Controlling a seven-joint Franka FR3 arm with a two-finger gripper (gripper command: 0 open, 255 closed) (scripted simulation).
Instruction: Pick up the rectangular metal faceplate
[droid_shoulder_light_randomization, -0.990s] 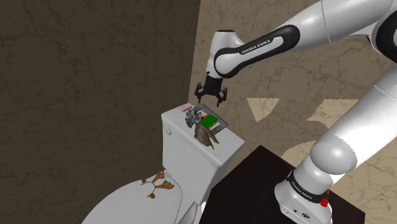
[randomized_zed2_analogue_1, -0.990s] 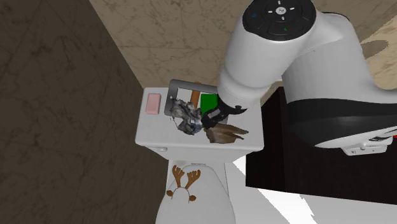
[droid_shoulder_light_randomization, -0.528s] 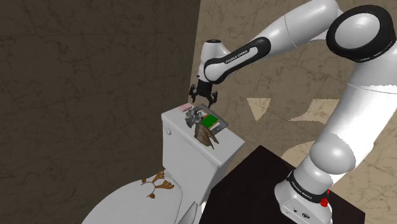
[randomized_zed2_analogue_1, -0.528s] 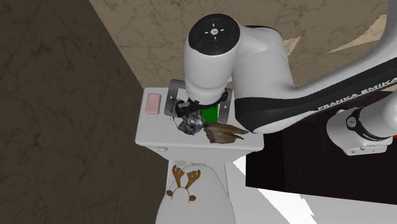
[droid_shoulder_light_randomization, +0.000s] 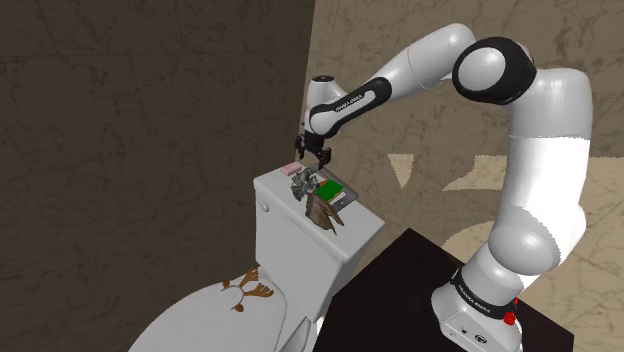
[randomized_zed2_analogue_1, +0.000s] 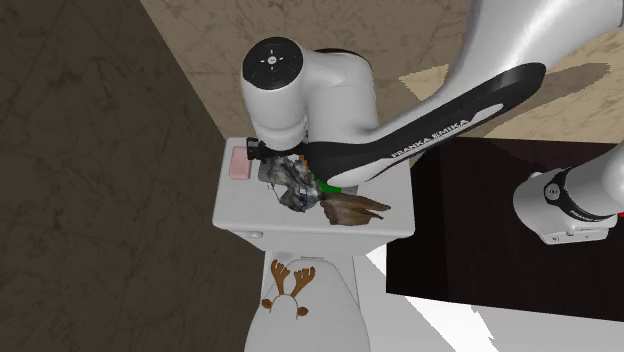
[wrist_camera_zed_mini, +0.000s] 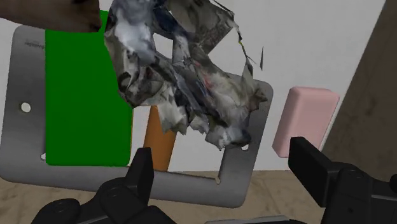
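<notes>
Since a second ago the gripper (droid_shoulder_light_randomization: 311, 155) has been carried toward the shoulder view's left, from above the green panel (droid_shoulder_light_randomization: 328, 188) to above the crumpled grey paper (droid_shoulder_light_randomization: 301, 183); the objects have not shifted.

Shoulder view: 
- The faceplate (droid_shoulder_light_randomization: 345, 201) is seen lying flat on the white toilet tank lid (droid_shoulder_light_randomization: 275, 185), a grey frame around the green panel.
- A pink bar (droid_shoulder_light_randomization: 291, 168) is noted at the lid's far end, a brown tufted object (droid_shoulder_light_randomization: 322, 213) at its near end.
- The gripper hangs over the paper, apparently clear of it, though the gap is hard to judge here.
- Brown antlers (droid_shoulder_light_randomization: 247, 290) lie on the toilet seat cover; the dark stand (droid_shoulder_light_randomization: 410, 290) sits at lower right.

Second exterior view: 
- The arm's wrist covers most of the faceplate.
- The paper (randomized_zed2_analogue_1: 293, 187), pink bar (randomized_zed2_analogue_1: 240, 163), brown object (randomized_zed2_analogue_1: 352, 208) and antlers (randomized_zed2_analogue_1: 290, 285) are seen.

Wrist view: 
- The fingers (wrist_camera_zed_mini: 141, 175) are spread wide apart with nothing clamped.
- Beyond the gripper (wrist_camera_zed_mini: 221, 156) the faceplate (wrist_camera_zed_mini: 25, 137) is seen as a grey rounded frame with small holes.
- The green panel (wrist_camera_zed_mini: 86, 102) and an orange strip (wrist_camera_zed_mini: 158, 143) lie inside the frame.
- The paper (wrist_camera_zed_mini: 178, 70) is heaped over the side of the frame nearest the pink bar (wrist_camera_zed_mini: 305, 121).
</notes>
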